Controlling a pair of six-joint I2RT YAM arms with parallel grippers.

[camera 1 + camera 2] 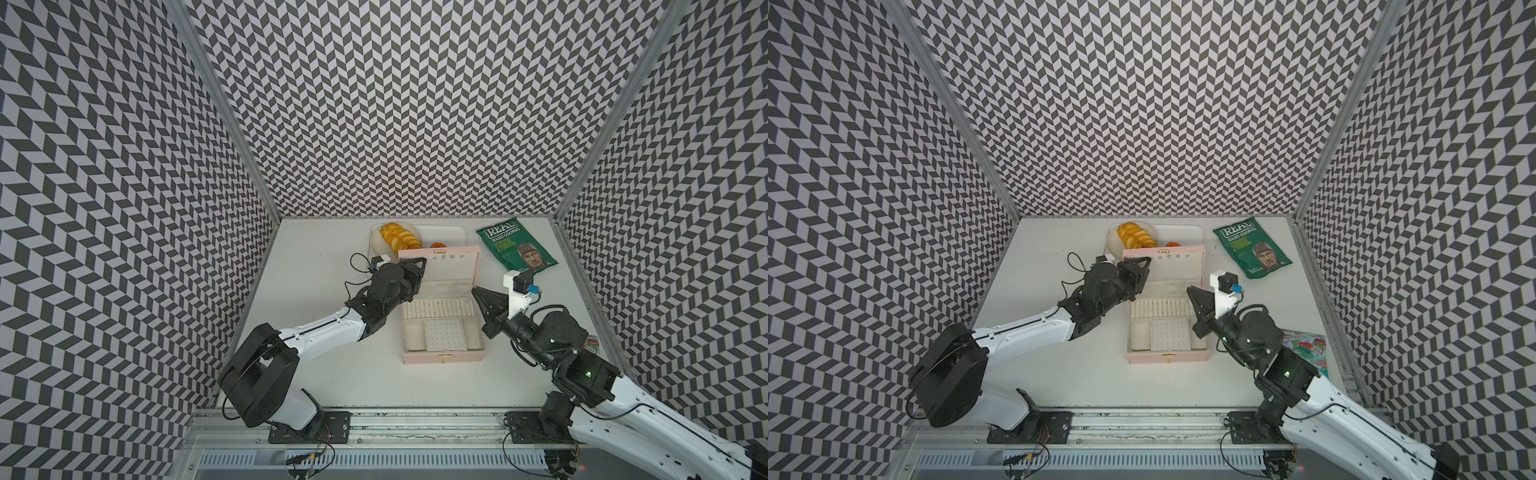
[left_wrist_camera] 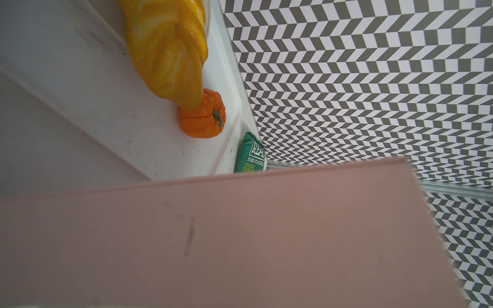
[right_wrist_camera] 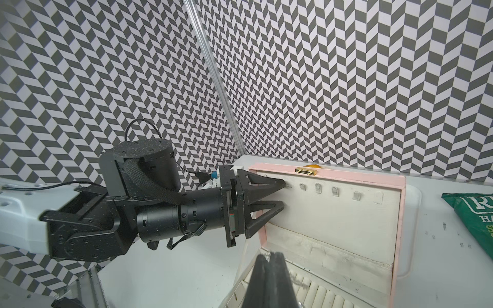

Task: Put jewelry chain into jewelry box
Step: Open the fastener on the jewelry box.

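The pale pink jewelry box [image 1: 442,356] [image 1: 1167,357] stands open in mid-table, its lid [image 3: 400,213] upright. My left gripper [image 1: 422,272] [image 3: 283,195] is at the lid's left edge, open, both fingers lying against the cream inner face. The left wrist view shows the lid's pink back [image 2: 240,240]. My right gripper [image 1: 476,289] [image 3: 269,254] hovers over the box's right rear corner, shut on the jewelry chain [image 3: 298,282]. A thin silver strand of the chain trails onto the ring rolls [image 3: 328,296]. The chain is too fine to show in the top views.
Behind the box a white tray [image 1: 453,232] carries a yellow braided pastry [image 1: 399,236] [image 2: 168,53] and a small orange pumpkin [image 2: 204,117]. A green crisp bag [image 1: 515,249] lies at the back right. A colourful packet [image 1: 1304,345] lies by the right arm.
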